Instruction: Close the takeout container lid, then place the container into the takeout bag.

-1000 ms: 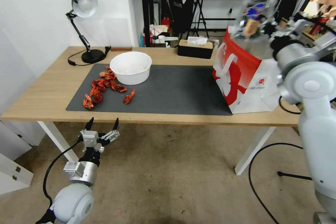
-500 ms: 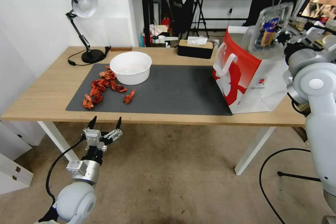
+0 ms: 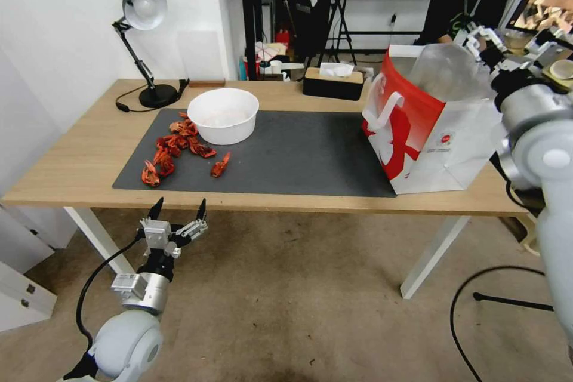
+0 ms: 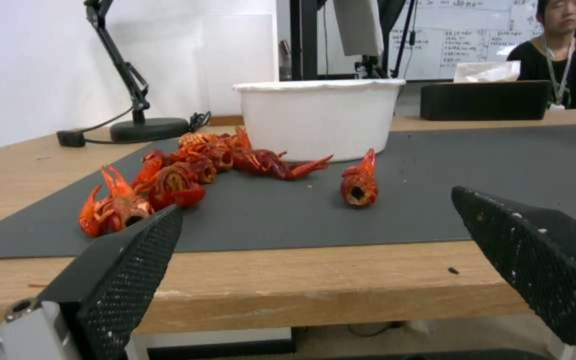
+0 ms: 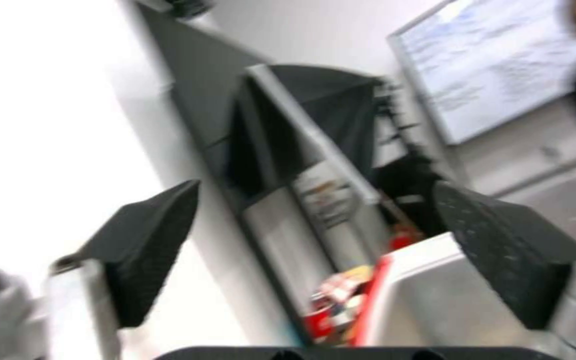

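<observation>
- Right gripper (image 3: 477, 36) is up above the far right corner of the takeout bag (image 3: 427, 131); in the right wrist view its fingers (image 5: 148, 245) are spread wide with nothing between them.
- Takeout container: I cannot make it out; something pale and hazy (image 3: 447, 71) sits in the bag's open top, too unclear to name.
- Lid: cannot tell its state.
- The bag stands upright on the table (image 3: 77, 155), at its right end, red side with white figure print facing the mat (image 3: 280, 155), white side with small red logo facing the robot, white handle (image 3: 385, 110) hanging over the red side.
- Left gripper (image 3: 177, 215) is held in front of the table's front edge, slightly above table-top height, well left of the bag, fingers wide apart and empty, tips pointing level toward the table.
- White bowl (image 3: 223, 114) on the mat, far left of the bag.
- Red crayfish pieces (image 3: 173, 152) lie scattered on the mat just beside the bowl, on the side away from the bag.
- Black tissue box (image 3: 333, 82) behind the mat, near the bag's far left corner.
- Desk lamp (image 3: 143, 42) at the table's far left corner.
</observation>
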`<state>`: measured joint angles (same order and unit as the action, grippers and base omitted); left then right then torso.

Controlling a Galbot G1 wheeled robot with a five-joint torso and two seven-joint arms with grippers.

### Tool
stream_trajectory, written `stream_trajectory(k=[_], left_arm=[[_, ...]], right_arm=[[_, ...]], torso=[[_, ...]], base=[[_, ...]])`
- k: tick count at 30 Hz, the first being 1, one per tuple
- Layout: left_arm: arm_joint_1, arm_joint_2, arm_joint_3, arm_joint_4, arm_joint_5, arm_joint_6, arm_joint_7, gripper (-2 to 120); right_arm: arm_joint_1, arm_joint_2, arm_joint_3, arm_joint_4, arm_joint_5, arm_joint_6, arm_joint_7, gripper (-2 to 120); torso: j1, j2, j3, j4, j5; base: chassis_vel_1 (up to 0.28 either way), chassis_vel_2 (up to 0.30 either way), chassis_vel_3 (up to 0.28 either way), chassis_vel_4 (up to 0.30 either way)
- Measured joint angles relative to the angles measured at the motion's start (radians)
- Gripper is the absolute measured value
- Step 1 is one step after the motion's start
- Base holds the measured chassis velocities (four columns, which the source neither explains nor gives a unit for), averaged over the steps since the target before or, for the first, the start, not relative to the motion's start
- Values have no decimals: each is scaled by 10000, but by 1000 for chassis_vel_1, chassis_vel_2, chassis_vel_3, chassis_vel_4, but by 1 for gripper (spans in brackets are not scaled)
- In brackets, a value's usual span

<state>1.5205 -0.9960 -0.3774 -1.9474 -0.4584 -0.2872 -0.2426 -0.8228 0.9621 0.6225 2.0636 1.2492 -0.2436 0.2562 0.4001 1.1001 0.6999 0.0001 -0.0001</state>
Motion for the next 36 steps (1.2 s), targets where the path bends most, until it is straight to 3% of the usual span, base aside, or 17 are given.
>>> stream_trajectory(k=[6,8,10,11,14,15,18,21,29,36], left_arm=[[3,-29,-5,-3,0,-9,-1,100],[-4,-34,-2,-18,0,-10,-5,100],[-3,-35,-3,-22,0,-10,-6,100],[-2,-45,-9,-24,-1,-10,-10,100],[-2,-106,-16,-36,0,-10,-15,100],[-2,-106,-16,-36,0,-10,-15,100],[20,-171,-21,-55,2,-4,-22,100],[30,-193,-35,-55,2,2,-26,100],[31,-286,-35,-8,-1,12,-32,100],[46,-305,-26,20,-2,21,-35,100]], right_arm=[[-1490,-189,-167,956,-986,338,-1649,100],[-2439,-216,-357,1458,-2681,483,-2267,100],[-2717,-215,-436,1572,-3224,562,-2350,100],[-3172,-178,-617,1802,-4162,682,-2349,100],[-4313,213,-1096,2243,-6498,869,-1847,100],[-4313,213,-1096,2243,-6498,869,-1847,100],[-5403,816,-1547,2399,-8577,1310,-1126,100],[-6122,1187,-1778,2395,-9622,1866,-679,100],[-7895,2235,-2565,1743,-11481,3617,506,100],[-8403,2537,-2843,1140,-11994,4166,889,100]], torso=[[-3,0,-1,-2,1],[-2,1,0,0,-1],[-2,0,0,-1,-1],[-2,0,0,-3,1],[-2,0,0,0,1],[-2,0,0,0,1],[-2,1,1,0,0],[-3,0,0,-2,-1],[-3,0,0,-2,-1],[-2,0,0,-2,0]], base=[[0,0,0,0],[0,0,0,0],[0,0,0,0],[0,0,0,0],[0,0,0,0],[0,0,0,0],[0,0,0,0],[0,0,0,0],[0,0,0,0],[0,0,0,0]])
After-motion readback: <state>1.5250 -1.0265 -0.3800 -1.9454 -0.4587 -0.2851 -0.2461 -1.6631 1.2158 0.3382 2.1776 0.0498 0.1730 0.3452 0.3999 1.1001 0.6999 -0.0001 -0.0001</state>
